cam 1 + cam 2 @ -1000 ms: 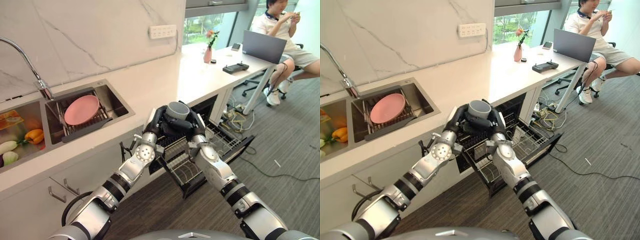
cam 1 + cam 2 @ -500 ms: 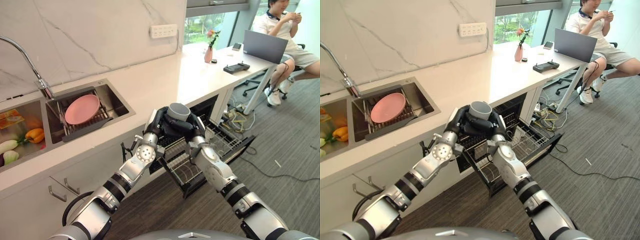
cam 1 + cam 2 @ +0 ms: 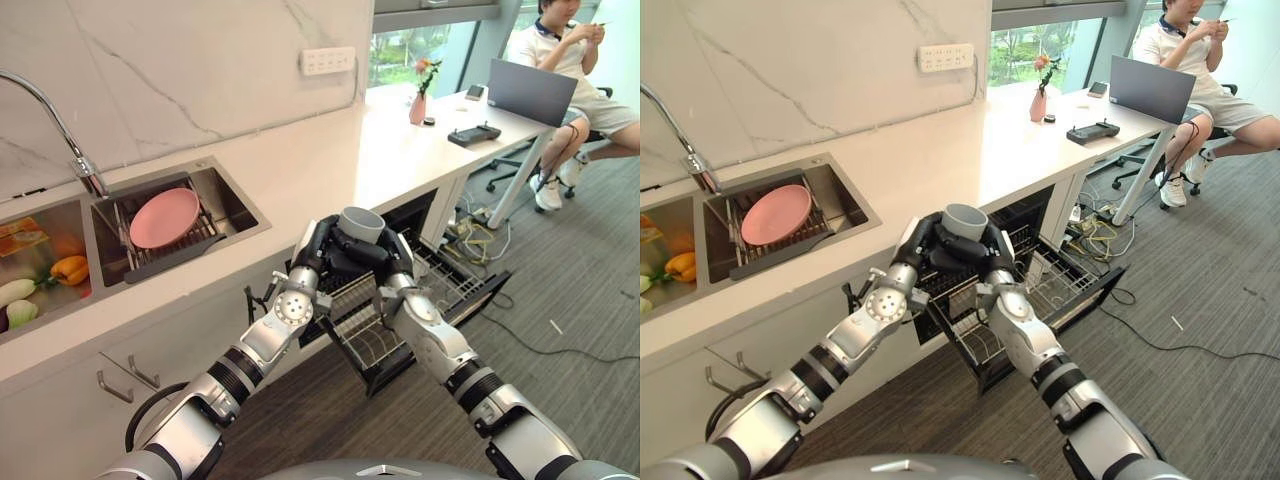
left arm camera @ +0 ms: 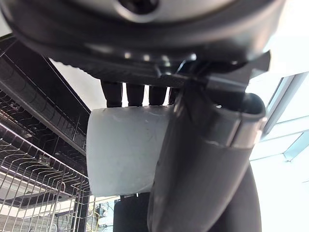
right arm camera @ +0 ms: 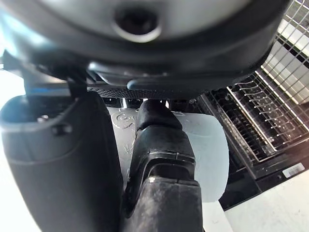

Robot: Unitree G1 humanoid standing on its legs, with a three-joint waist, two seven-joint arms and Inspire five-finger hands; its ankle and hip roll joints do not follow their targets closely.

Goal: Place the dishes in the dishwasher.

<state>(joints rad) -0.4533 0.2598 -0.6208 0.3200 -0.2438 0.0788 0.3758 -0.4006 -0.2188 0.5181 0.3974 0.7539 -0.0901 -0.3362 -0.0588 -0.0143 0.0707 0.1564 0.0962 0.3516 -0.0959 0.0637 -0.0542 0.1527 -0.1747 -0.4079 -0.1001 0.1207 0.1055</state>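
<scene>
Cup (image 3: 360, 224) first: I have the grey cup held between both hands, up in the air above the pulled-out dishwasher rack (image 3: 375, 335) and just in front of the counter (image 3: 300, 180) edge, its open mouth facing up. My left hand (image 3: 322, 243) has its fingers curled round the cup's left side, and in the left wrist view I see those fingers (image 4: 130, 94) wrapped over the pale wall of the cup (image 4: 126, 150). My right hand (image 3: 385, 258) grips the other side, with the thumb (image 5: 161, 140) lying across the cup (image 5: 212, 154) in the right wrist view. Below the cup the wire rack sticks out over the open dishwasher door (image 3: 470, 290). Further left along the counter I see the sink (image 3: 235, 205), where a pink plate (image 3: 163, 218) leans in a drying rack (image 3: 170, 250) under the tap (image 3: 55, 120). Vegetables (image 3: 40, 285) lie in the basin beside it. At the far end of the counter stand a small vase of flowers (image 3: 417, 100) and a laptop (image 3: 528, 90), with a person (image 3: 575, 50) sitting behind it.
</scene>
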